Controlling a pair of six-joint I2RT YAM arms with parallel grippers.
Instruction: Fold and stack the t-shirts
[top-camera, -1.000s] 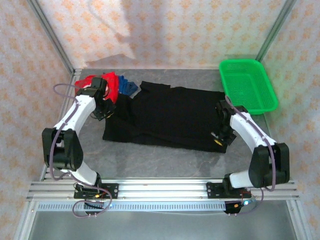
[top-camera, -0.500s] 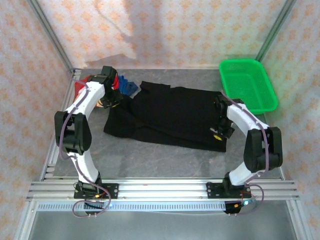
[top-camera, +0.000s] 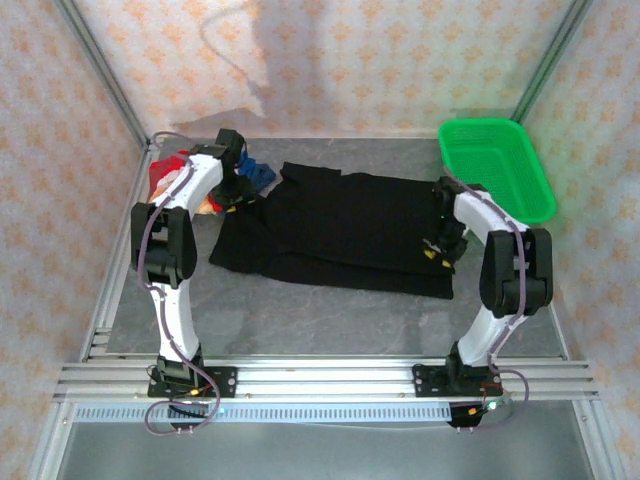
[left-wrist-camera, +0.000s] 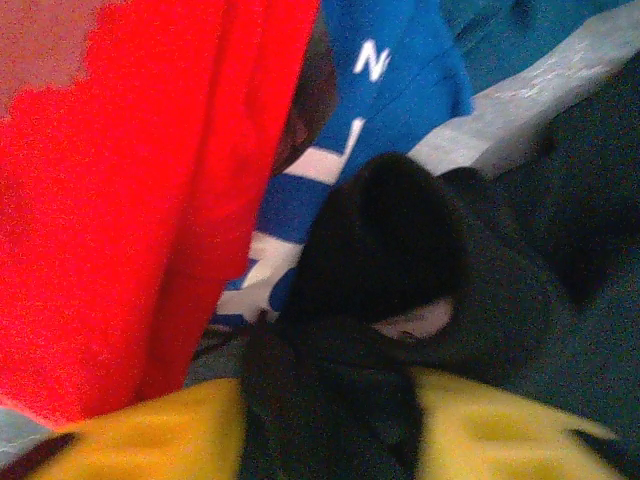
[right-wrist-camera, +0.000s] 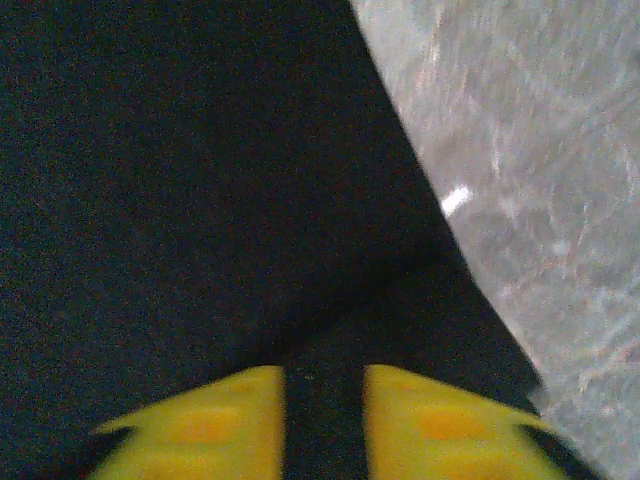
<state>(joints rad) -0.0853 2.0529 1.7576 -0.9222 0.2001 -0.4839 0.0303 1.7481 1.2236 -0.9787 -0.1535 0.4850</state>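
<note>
The black t-shirt (top-camera: 340, 225) lies spread across the middle of the surface (top-camera: 330, 320), long side running left to right, mostly flat but with a rumpled left end. The two arms reach to its opposite ends, probably so that the cloth can be pulled taut and squared before folding.

The left pincer (left-wrist-camera: 325, 440) sits at the shirt's far-left corner. In its wrist view the yellow pads stand well apart with a wad of black cloth bunched between them. Whether that wad is pinched or merely lying in the gap cannot be told. Just beyond it lie the red t-shirt (left-wrist-camera: 130, 200) and the blue t-shirt (left-wrist-camera: 400, 90) with white lettering, heaped together in the far-left corner and touching the black one's edge. They seem to be waiting their turn.

The right pincer (right-wrist-camera: 325, 400) is low over the shirt's right edge, near its front corner, where the cloth meets the bare grey top. Its pads show a narrow gap with black fabric in or under it, so a grip there cannot be confirmed either.

The green basket (top-camera: 490, 170) stands at the far right, apart from the cloth.

Judging by the layout, no shirt is folded yet. This looks like the flattening step, early in the task.
</note>
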